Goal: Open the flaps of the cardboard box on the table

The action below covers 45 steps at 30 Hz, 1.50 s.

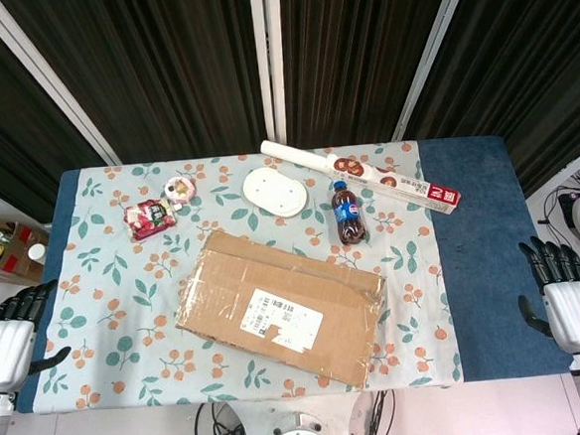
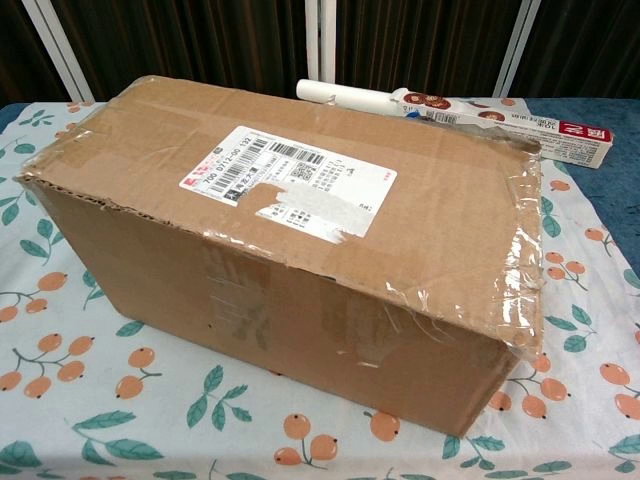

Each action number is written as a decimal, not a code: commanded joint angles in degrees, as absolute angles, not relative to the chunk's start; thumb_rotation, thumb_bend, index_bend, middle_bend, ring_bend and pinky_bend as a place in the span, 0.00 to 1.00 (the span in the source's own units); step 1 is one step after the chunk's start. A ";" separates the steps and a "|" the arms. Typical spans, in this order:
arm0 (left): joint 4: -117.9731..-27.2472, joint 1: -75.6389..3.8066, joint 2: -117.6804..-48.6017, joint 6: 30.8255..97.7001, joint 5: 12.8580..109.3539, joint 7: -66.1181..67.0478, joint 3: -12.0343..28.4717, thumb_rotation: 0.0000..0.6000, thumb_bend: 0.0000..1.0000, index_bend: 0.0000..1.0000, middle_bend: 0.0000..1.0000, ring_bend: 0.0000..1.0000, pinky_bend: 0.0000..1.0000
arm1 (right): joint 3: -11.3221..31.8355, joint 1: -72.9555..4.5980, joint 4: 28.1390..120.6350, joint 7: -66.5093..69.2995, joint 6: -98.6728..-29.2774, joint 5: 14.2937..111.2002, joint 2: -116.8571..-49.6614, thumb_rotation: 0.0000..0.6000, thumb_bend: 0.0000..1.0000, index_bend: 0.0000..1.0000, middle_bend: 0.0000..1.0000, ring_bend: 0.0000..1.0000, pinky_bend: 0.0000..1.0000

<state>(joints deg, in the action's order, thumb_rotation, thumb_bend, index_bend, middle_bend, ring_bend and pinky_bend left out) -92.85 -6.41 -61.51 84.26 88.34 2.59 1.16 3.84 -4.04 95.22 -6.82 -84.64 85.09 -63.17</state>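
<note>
A brown cardboard box with a white shipping label lies turned at an angle on the floral tablecloth, its top flaps flat and closed. In the chest view the cardboard box fills most of the frame, with clear tape along its edges. My left hand hangs beside the table's left edge, fingers spread and holding nothing. My right hand hangs off the right edge, also spread and empty. Both are well away from the box. Neither hand shows in the chest view.
Behind the box lie a cola bottle, a white oval plate, a long foil-wrap carton, a red snack pack and a small round tub. The blue table is bare on its right side.
</note>
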 commanded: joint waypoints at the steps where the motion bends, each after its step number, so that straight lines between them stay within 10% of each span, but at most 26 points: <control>1: -92.65 -6.37 -61.40 84.23 88.36 2.51 1.07 1.00 0.00 0.09 0.15 0.14 0.22 | 4.03 -3.97 95.24 -7.09 -84.89 84.92 -63.31 1.00 0.35 0.00 0.00 0.00 0.00; 30: -94.53 -6.92 -58.79 84.55 90.48 0.38 1.04 1.00 0.00 0.09 0.15 0.14 0.22 | 4.32 -5.27 98.68 -7.63 -84.28 86.58 -60.56 1.00 0.35 0.00 0.00 0.00 0.00; 45: -109.00 -25.17 -49.30 70.20 92.49 -6.07 11.08 1.00 0.00 0.13 0.20 0.14 0.22 | 2.51 -2.67 91.52 -4.09 -84.79 84.57 -62.62 1.00 0.44 0.00 0.00 0.00 0.00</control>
<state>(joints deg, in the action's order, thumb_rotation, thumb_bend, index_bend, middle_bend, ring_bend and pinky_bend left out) -106.60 -21.13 -49.55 74.59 93.24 -5.38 8.98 2.76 -2.95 92.17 -4.42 -84.71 84.62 -62.23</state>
